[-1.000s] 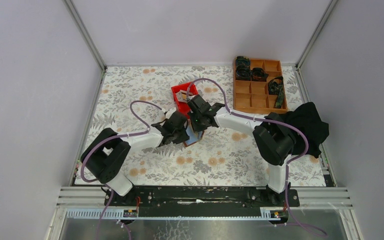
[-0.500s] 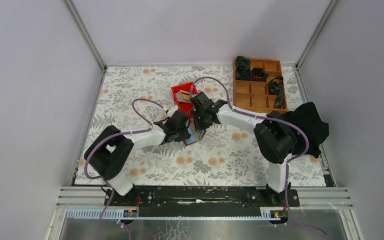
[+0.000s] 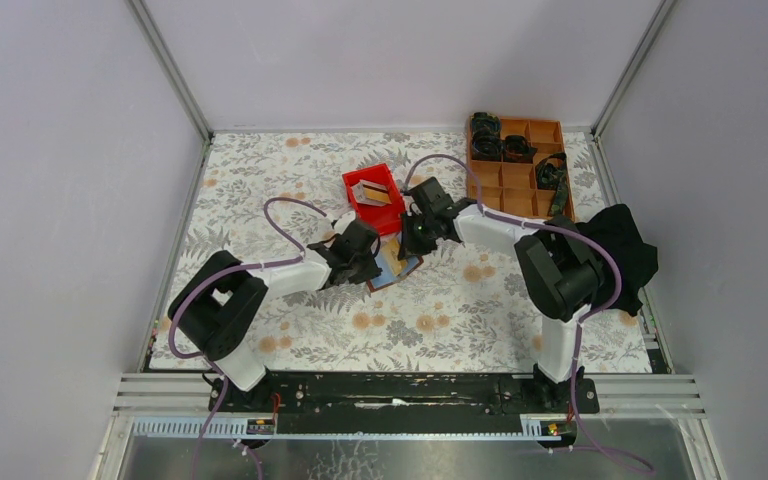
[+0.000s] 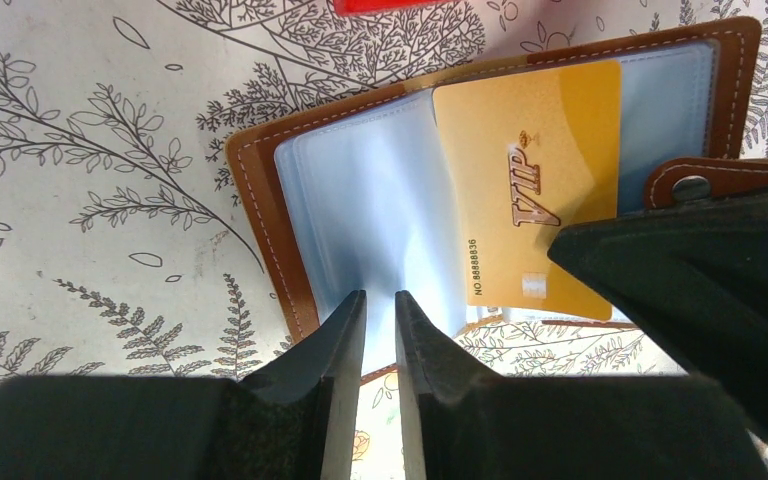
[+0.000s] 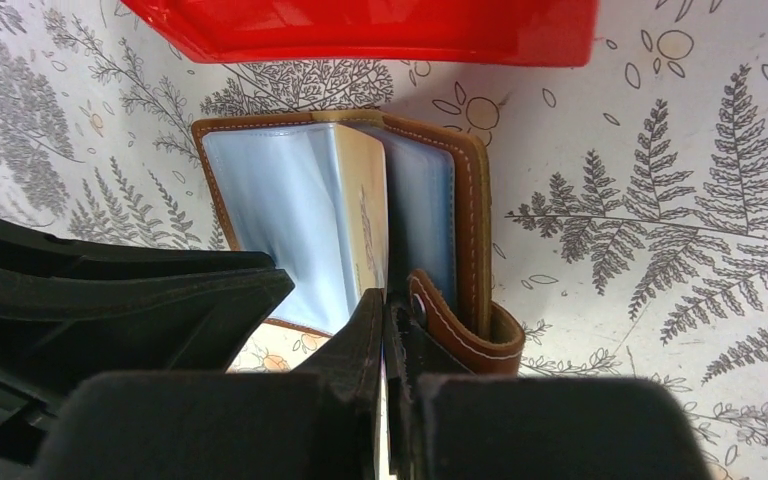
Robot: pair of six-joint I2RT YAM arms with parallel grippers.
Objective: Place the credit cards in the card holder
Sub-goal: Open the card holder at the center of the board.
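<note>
card holder: small brown leather folding wallet (image 4: pixel 360 200), lying open on the floral-print table cover (image 3: pixel 260 180), clear pockets up, mid-table between the two grippers
card: gold-orange flat rectangular card with "VIP" lettering (image 4: pixel 530 180), on the right half of the open wallet over a clear pocket, slightly tilted. Can't tell if it is slid inside the pocket
snap tab: brown leather tab with a metal stud (image 4: pixel 720 180), at the wallet's right edge, just beside the card
left gripper (image 4: pixel 380 300): at the wallet's near edge, fingers drawn in to a narrow gap, pinching nothing, the clear pocket showing between the tips
right gripper (image 5: pixel 385 300): fingers pressed together, nothing seen between them, tip at the card's near end beside the snap tab
red plastic bin (image 5: pixel 360 35): just beyond the wallet, flat tan/grey pieces inside, too small to tell
orange-brown compartment tray (image 3: pixel 505 195): far right corner, dark items in some cells
black cloth (image 3: pixel 615 245): bunched at the table's right edge
</note>
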